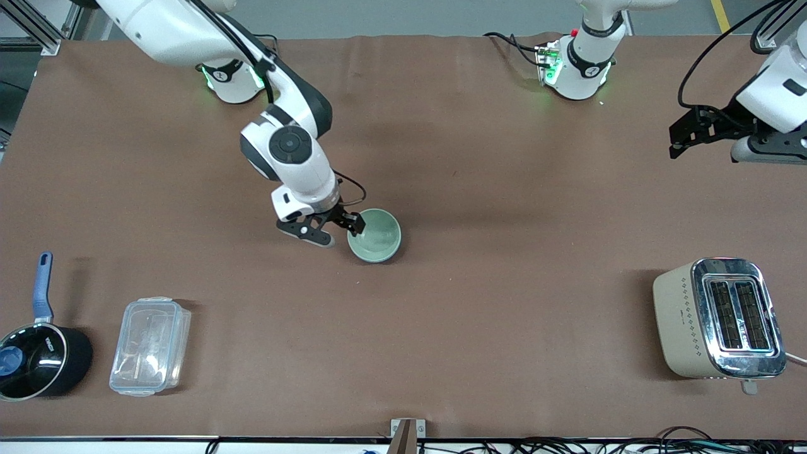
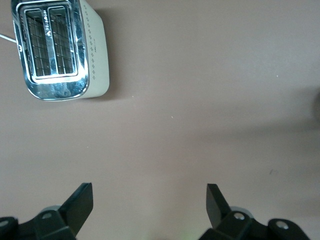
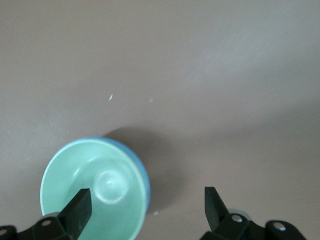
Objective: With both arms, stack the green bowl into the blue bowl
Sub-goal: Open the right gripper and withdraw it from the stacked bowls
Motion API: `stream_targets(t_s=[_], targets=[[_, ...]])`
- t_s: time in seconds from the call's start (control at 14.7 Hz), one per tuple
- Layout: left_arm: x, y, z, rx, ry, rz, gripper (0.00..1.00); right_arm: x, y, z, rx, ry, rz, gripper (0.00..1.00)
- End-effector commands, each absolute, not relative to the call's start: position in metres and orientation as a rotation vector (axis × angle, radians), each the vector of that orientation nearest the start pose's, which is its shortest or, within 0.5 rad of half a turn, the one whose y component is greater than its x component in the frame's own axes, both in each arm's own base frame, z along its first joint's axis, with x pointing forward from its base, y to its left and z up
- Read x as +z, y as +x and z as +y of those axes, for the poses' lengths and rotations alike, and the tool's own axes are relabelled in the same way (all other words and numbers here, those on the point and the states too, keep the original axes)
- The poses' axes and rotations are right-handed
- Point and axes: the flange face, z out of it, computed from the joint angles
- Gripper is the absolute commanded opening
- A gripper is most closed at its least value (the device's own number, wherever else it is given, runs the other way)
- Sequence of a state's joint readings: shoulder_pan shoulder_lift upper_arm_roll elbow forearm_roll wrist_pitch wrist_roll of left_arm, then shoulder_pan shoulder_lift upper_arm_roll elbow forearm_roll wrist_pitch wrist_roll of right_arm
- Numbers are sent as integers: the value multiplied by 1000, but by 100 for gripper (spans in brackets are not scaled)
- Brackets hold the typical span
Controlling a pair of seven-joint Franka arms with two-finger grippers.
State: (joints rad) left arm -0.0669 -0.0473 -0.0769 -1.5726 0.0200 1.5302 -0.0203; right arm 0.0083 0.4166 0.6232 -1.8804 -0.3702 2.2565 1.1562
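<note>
Bowls look nested mid-tabletop: green bowl (image 1: 376, 234) inside blue bowl (image 3: 146, 185). Shiny, hard, light and slippery, I think, so I'd grab a rim. Right end effector (image 1: 342, 231) is spread at its nine o'clock. Left end effector (image 2: 150, 200) is spread, waiting at two o'clock.

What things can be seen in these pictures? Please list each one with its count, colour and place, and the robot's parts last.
green bowl: 1, pale sage green, mid-table, nested in the blue bowl
blue bowl: 1, blue, only a rim sliver shows around the green bowl
toaster: 1, cream and chrome, toward the left arm's end, nearer the front camera than the bowls
saucepan: 1, black with blue handle, at the right arm's end
plastic container: 1, clear, lidded, beside the saucepan
table: 1, brown cover
right gripper: 1, black, jaws open at the green bowl's rim
left gripper: 1, black, jaws open, waiting above the table's left-arm end
</note>
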Motion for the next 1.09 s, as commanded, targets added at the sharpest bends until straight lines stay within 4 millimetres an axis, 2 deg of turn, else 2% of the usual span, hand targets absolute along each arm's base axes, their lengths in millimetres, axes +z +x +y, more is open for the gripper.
stream_targets(t_s=[0.0,0.2,0.34,0.48,0.55,0.75,0.89,1.02], targets=[[650,517,-77,-11,-3138,188,100,377,536,301,-185,-3220,444,100],[656,517,-76,-25,-3171,186,100,420,551,259,-100,-3282,367,100],[656,519,-78,-32,-3168,195,100,462,568,199,33,-3219,303,100],[653,522,-81,-40,-3166,199,100,505,570,139,36,-3124,296,100],[654,522,-82,-45,-3164,201,100,525,568,109,14,-3095,286,100],[657,524,-83,-62,-3165,204,100,567,552,47,-33,-3099,241,100],[654,523,-81,-57,-3165,201,100,580,543,15,-20,-3102,207,100],[648,522,-77,-35,-3163,188,100,599,537,-10,1,-3095,268,100]])
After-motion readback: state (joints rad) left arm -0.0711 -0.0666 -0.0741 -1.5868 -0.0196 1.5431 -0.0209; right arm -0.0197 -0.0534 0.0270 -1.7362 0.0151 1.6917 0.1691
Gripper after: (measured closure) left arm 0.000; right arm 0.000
